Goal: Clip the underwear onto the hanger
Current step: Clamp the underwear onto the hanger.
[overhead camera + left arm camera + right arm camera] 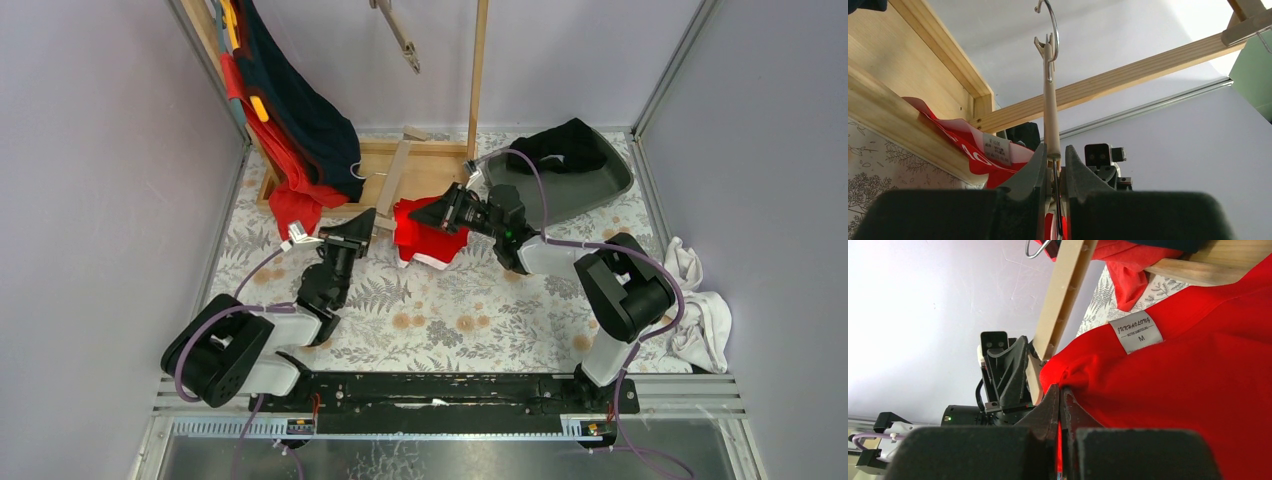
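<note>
The wooden hanger (397, 176) lies tilted across the base of the wooden rack. In the left wrist view the hanger (1051, 105) stands up between my fingers, its metal hook (1052, 30) on top. My left gripper (366, 224) (1053, 159) is shut on the hanger's lower end, at its clip. The red underwear (430, 240) hangs bunched right beside that end. My right gripper (428, 213) (1060, 391) is shut on the underwear's (1198, 385) edge, close to the hanger (1063, 290). A white size label (1136, 331) faces the right wrist camera.
A wooden rack (478, 70) stands at the back, with dark blue and red garments (295, 120) draped on its left post. A grey tray (590, 185) holds a black garment (565, 148). White cloths (700, 315) lie at the right edge. Another hanger (400, 35) hangs above.
</note>
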You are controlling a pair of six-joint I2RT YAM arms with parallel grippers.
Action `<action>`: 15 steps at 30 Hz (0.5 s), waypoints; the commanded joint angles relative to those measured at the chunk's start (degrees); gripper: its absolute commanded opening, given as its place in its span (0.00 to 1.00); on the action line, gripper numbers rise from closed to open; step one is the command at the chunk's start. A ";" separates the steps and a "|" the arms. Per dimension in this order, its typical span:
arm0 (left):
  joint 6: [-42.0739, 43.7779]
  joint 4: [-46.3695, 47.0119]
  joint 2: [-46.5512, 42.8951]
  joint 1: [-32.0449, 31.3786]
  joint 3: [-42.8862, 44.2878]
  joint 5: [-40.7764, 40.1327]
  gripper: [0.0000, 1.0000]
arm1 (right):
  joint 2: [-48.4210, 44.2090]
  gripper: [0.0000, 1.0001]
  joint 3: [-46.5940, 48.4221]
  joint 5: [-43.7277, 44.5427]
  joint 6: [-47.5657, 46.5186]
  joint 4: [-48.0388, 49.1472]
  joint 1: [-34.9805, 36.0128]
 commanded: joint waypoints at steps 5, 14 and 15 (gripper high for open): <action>1.85 5.72 0.77 -0.97 1.83 -2.88 0.00 | -1.41 0.00 3.35 0.40 1.31 2.83 1.44; 2.33 6.33 0.41 -1.31 1.89 -3.23 0.00 | -0.64 0.00 3.44 0.92 1.47 2.84 2.23; 2.33 6.61 0.49 -1.33 1.78 -3.31 0.00 | -0.62 0.00 3.42 1.02 1.44 2.76 2.28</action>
